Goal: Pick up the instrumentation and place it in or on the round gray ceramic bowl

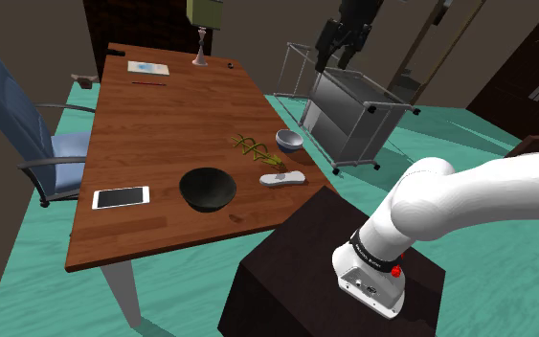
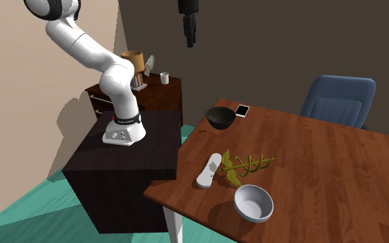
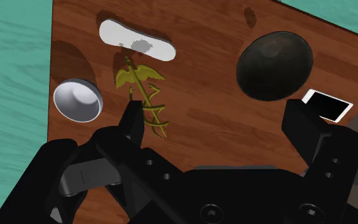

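A white, elongated, remote-like device (image 1: 283, 179) (image 2: 208, 170) (image 3: 136, 41) lies flat near the edge of the wooden table (image 1: 162, 124) closest to the stand. Beside it lies a golden winged staff ornament (image 1: 251, 147) (image 2: 244, 166) (image 3: 144, 89). The small round gray bowl (image 1: 289, 140) (image 2: 253, 203) (image 3: 77, 100) stands upright just past them. My gripper (image 1: 342, 40) (image 2: 189, 31) (image 3: 215, 118) hangs high above the table, open and holding nothing. In the wrist view its fingers (image 3: 131, 121) frame the ornament and bare wood.
A black bowl (image 1: 208, 188) (image 2: 220, 117) (image 3: 274, 65) and a white-edged phone (image 1: 121, 197) (image 2: 242, 110) (image 3: 327, 105) are on the same table. A blue chair (image 1: 28, 124) (image 2: 338, 100) stands at the far side. A wire cart (image 1: 353, 115) sits beyond the stand (image 1: 334, 278).
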You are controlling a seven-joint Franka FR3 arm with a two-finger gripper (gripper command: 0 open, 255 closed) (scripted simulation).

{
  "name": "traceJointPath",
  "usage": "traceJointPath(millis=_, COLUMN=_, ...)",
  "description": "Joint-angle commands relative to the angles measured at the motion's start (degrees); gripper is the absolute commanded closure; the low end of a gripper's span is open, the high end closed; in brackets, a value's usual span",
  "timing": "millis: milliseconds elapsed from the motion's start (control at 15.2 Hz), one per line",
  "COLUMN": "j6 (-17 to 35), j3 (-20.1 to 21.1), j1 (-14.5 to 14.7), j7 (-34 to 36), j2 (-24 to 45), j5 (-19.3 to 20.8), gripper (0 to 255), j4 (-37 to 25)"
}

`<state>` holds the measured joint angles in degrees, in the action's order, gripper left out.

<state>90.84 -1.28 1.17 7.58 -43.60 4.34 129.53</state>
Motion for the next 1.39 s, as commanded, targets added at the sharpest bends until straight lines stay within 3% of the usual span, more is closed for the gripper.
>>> traceJointPath(millis=0, j6=0.0, j3=0.0, j1=0.0, j7=0.0, j2=0.0, j5=0.0, gripper=0, j4=0.0)
traceJointPath(millis=726, j6=18.14, j3=-11.24, j1=2.46, j7=-21.07, j2=-0.78, j5=6.9, gripper=0, j4=19.12)
traceJointPath(millis=1320, j6=36.54, j3=-22.78, j1=4.07, j7=-38.89, j2=9.74, j5=13.19, gripper=0, j4=27.06)
